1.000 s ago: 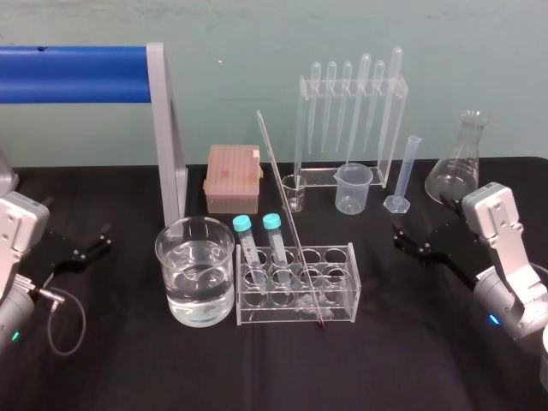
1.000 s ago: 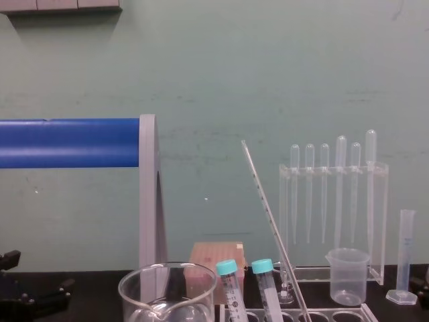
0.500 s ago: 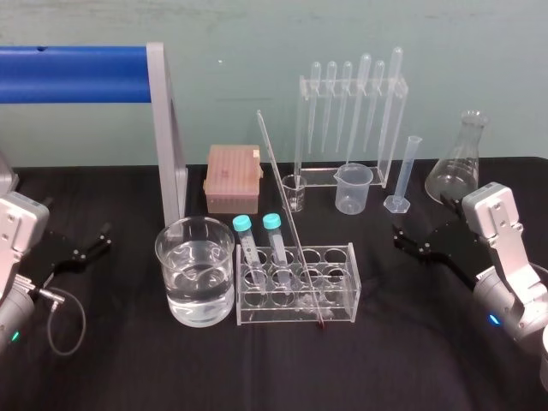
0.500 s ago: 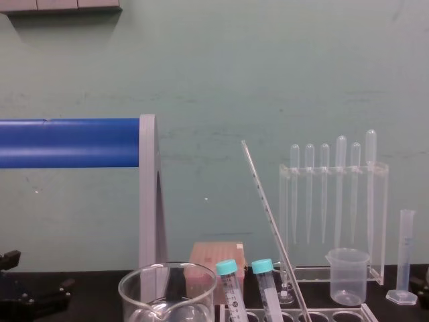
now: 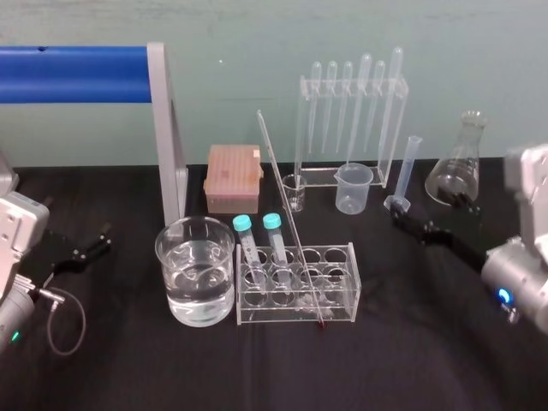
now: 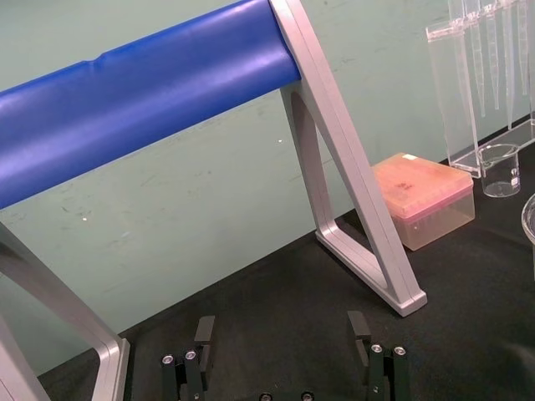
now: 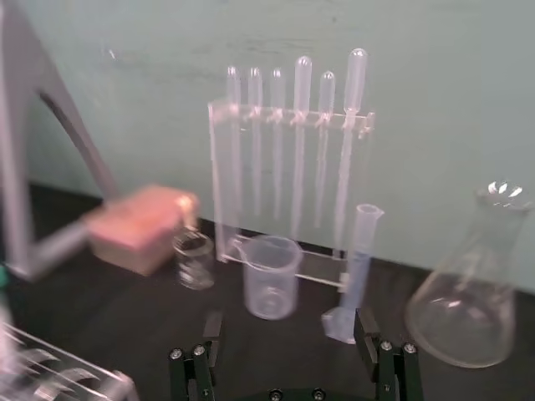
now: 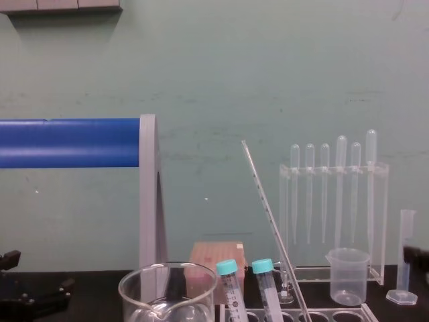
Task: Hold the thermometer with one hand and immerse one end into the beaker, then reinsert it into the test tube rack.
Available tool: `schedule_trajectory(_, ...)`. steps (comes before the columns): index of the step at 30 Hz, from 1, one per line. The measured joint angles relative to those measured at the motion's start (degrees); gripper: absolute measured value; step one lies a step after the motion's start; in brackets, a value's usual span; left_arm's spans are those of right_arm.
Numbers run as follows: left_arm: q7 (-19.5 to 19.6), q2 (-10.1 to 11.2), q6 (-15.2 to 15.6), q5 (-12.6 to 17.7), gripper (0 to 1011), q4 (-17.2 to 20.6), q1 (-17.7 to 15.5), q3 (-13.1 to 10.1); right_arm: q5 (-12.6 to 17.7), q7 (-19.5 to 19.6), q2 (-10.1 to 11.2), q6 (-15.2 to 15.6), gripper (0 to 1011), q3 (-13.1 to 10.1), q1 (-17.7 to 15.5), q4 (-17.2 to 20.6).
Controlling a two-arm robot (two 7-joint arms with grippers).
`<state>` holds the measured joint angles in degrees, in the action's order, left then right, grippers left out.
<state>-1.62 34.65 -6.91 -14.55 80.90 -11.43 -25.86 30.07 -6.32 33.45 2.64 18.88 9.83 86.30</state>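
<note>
A black tabletop [image 5: 128, 368] lies under a pale green wall [image 5: 257, 34]. A bright blue bar [image 5: 73, 74] sits in a silver-grey frame [image 5: 167, 137]. The beaker [image 5: 194, 270] is clear glass with colourless liquid. The test tube rack [image 5: 295, 287] is clear, and its two tubes have teal caps [image 5: 242, 223]. The thermometer [image 5: 287, 218] is clear glass with tiny dark marks and a red tip. A box [image 5: 232, 177] is salmon pink. The pipettes [image 5: 347, 98] are translucent white. The left gripper [image 6: 281, 322] and right gripper [image 7: 288, 330] are black, and a blue light glows on the right arm's silver wrist [image 5: 518, 300].
</note>
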Motion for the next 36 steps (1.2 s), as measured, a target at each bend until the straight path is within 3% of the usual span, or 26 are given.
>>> schedule_trajectory(2, 0.00, 0.00, 0.00, 0.00, 1008, 0.00, 0.00, 0.00, 5.05, -2.65, -0.10, 4.87, 1003, -2.08, 0.00, 2.31)
schedule_trajectory(7, 0.00, 0.00, 0.00, 0.00, 1008, 0.00, 0.00, 0.00, 12.58, -8.60, 0.90, 14.46, 1003, -4.04, 1.67, 6.92)
schedule_trajectory(10, 0.00, 0.00, 0.00, 0.00, 1008, 0.00, 0.00, 0.00, 14.51, -10.76, 1.54, 16.67, 1003, -3.67, 2.85, 8.09)
schedule_trajectory(14, 0.00, 0.00, 0.00, 0.00, 1008, 0.00, 0.00, 0.00, 17.06, -15.62, 2.41, 19.81, 1003, -1.41, 6.16, 9.34)
schedule_trajectory(23, 0.00, 0.00, 0.00, 0.00, 1008, 0.00, 0.00, 0.00, 16.86, -19.41, 0.97, 22.85, 1003, 4.64, 13.01, 6.77)
schedule_trajectory(24, 0.00, 0.00, 0.00, 0.00, 1008, 0.00, 0.00, 0.00, 15.74, -19.32, -0.57, 23.52, 1003, 7.17, 15.86, 4.56)
schedule_trajectory(29, 0.00, 0.00, 0.00, 0.00, 1008, 0.00, 0.00, 0.00, 14.08, -18.46, -3.35, 23.84, 1003, 10.57, 19.73, 0.91)
schedule_trajectory(36, 0.00, 0.00, 0.00, 0.00, 1008, 0.00, 0.00, 0.00, 12.69, -17.38, -5.68, 23.60, 1003, 13.33, 22.96, -2.24)
